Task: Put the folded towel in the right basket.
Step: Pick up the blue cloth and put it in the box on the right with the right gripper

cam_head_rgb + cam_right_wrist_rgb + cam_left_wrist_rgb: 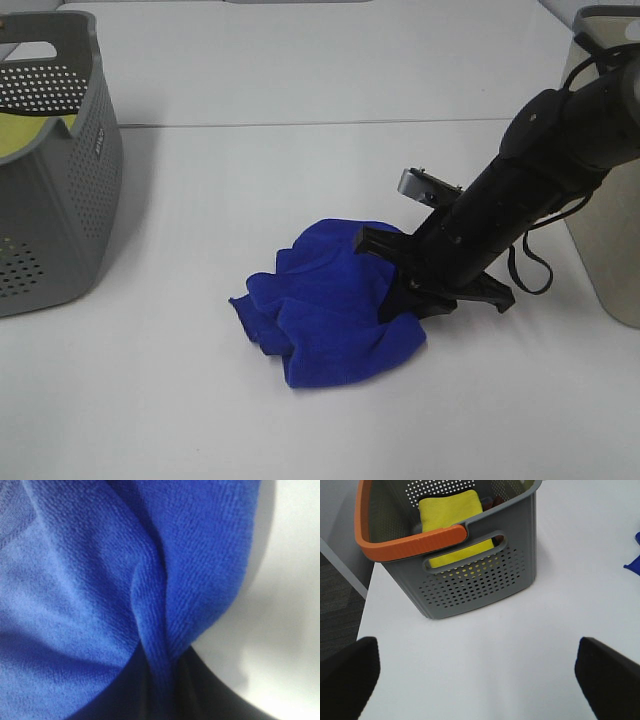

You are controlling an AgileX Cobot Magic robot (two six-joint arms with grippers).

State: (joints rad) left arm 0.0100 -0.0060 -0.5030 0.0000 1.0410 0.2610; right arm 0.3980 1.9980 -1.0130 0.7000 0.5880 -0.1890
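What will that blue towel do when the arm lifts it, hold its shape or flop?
Probably flop: the blue towel lies crumpled in soft folds. Its nubbly weave looks grippy, so it seems unlikely to slip from the right gripper.

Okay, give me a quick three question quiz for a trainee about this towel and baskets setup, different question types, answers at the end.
1. True or false: the blue towel is already inside the right basket.
2. What lies in the left basket? A) a yellow cloth B) a red cup C) a sponge
3. Fill in: the right gripper is shut on the ____.

Key: 1 false, it lies on the table. 2 A. 3 blue towel.
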